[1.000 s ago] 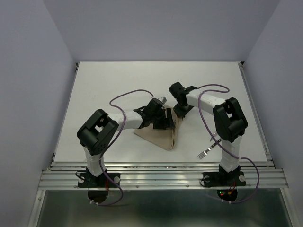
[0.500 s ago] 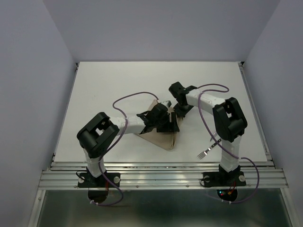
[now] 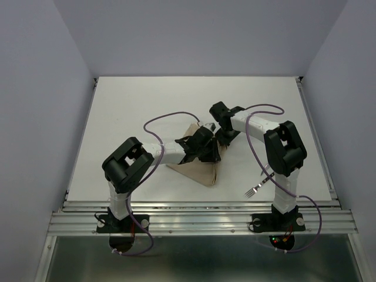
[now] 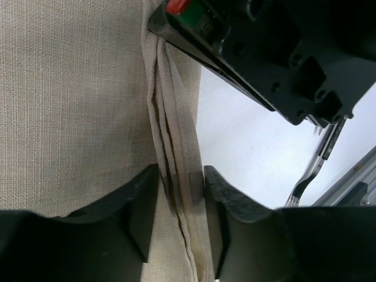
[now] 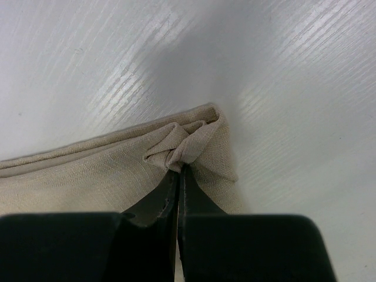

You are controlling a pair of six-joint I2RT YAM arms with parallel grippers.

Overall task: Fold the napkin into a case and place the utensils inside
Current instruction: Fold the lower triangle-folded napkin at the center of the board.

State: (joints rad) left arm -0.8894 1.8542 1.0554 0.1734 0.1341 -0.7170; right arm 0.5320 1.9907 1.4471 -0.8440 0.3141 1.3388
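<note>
Reached farther over napkin (image 3: 198, 171) with left gripper (image 4: 178, 183), jaws half-closed astride layered edge, ready to pinch; corner clamped in tightly closed right gripper (image 5: 178, 177), probably anchoring fold.

White tbl (image 3: 147, 100), alu rails (image 3: 200, 220) at near edge, pale walls (image 3: 35, 88)

The napkin (image 4: 76, 106) showed as matt, coarse-woven beige cloth, soft at its folds. The table (image 5: 117, 53) looked smooth, glossy white and faintly streaked. The fork (image 4: 301, 189) gleamed like polished metal.
</note>
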